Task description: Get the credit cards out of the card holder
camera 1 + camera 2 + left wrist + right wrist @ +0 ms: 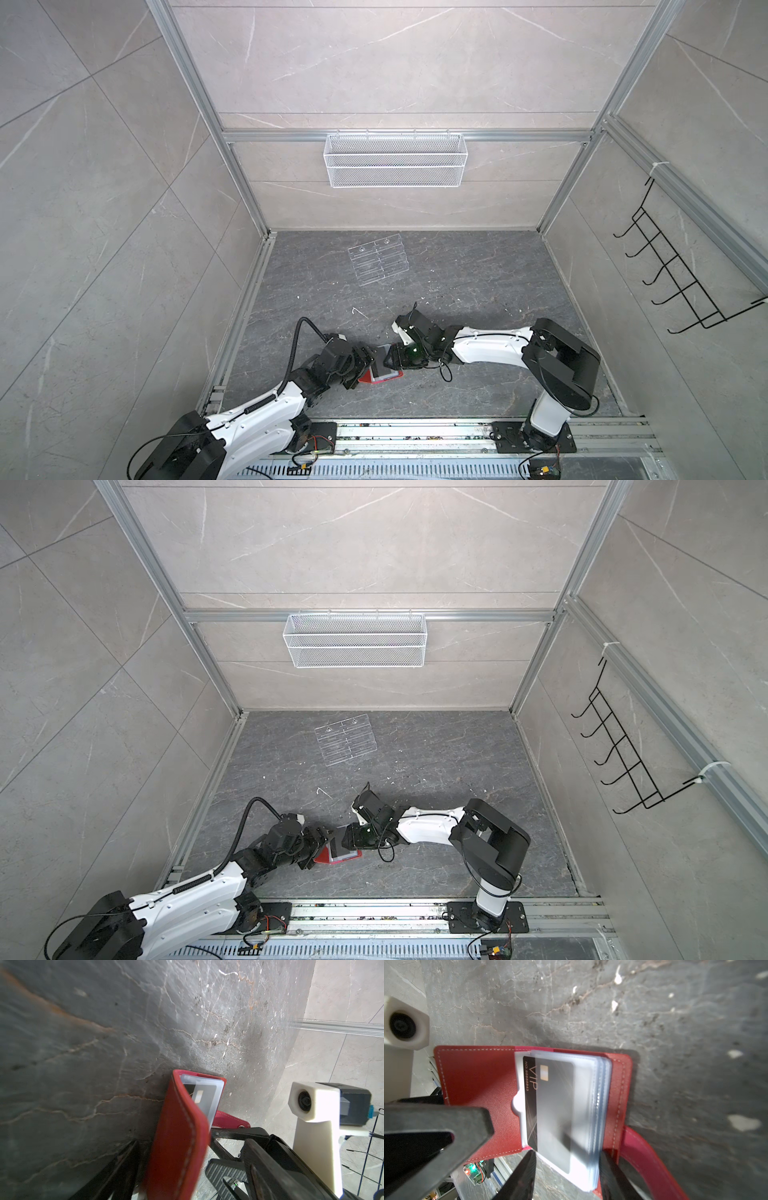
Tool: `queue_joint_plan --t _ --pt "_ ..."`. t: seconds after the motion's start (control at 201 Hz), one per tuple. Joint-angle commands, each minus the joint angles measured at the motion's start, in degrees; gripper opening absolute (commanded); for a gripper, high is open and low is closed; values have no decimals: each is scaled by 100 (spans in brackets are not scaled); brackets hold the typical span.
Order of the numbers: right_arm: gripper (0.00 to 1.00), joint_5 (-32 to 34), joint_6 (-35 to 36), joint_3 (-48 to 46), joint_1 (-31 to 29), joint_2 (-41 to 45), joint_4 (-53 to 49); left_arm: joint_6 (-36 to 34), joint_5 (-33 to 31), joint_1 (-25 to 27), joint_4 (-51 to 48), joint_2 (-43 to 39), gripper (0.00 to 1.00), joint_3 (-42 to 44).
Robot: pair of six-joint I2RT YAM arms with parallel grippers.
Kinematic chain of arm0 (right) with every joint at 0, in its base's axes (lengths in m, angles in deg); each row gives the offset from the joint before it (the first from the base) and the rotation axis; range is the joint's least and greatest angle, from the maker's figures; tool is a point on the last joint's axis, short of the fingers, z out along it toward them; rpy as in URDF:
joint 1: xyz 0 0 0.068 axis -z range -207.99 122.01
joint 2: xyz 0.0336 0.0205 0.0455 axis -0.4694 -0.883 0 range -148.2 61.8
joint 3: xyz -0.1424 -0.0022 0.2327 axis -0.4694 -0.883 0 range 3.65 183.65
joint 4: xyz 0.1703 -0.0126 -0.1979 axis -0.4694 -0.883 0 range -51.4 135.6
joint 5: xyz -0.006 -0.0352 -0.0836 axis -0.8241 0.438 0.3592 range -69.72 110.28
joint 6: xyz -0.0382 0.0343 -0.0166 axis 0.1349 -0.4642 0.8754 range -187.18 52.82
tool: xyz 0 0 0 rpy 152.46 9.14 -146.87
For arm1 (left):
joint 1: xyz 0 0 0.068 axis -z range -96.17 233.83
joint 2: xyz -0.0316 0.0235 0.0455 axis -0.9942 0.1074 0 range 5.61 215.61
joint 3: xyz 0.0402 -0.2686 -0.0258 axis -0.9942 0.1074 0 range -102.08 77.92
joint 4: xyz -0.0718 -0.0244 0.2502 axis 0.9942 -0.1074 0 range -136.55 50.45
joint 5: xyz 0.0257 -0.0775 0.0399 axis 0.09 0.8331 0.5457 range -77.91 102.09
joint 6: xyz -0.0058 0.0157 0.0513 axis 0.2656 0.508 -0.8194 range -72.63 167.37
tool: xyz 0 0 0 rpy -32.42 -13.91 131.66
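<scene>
The red card holder (386, 376) (341, 857) lies open on the dark floor between both grippers. Its cover flap (176, 1136) stands up between the fingers of my left gripper (170, 1174) (368, 366), which is open, with a gap showing beside one ribbed pad (224, 1169). A dark credit card with "VIP" lettering (550, 1105) (205, 1095) sits in the top clear sleeve. My right gripper (566, 1167) (395, 359) has its fingers apart on either side of the near end of the sleeve stack (600, 1105). Contact there is unclear.
A clear acrylic tiered rack (380, 259) lies farther back on the floor. A white mesh basket (395, 160) hangs on the back wall and a black hook rack (685, 266) on the right wall. An aluminium rail (415, 432) runs along the front.
</scene>
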Motion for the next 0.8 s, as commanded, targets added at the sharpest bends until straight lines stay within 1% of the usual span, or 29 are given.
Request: queue_joint_plan --t 0.0,0.105,0.249,0.438,0.632,0.796 --pt "51 90 51 174 -93 -277 -197 120 -175 6 -57 79 82 246" --pt "51 -24 -64 155 -123 -342 98 252 -175 12 368 60 83 463" --pt "51 -250 -197 144 -123 -438 623 372 -243 13 430 -227 84 687" --pt "51 -564 -477 139 -118 -642 1301 483 -220 14 -17 -492 84 757" --pt "51 -618 -498 274 -130 -750 1309 580 -315 14 -234 -703 85 810" --pt "51 -771 -645 303 -174 -796 1605 649 -469 14 -230 -1135 86 894"
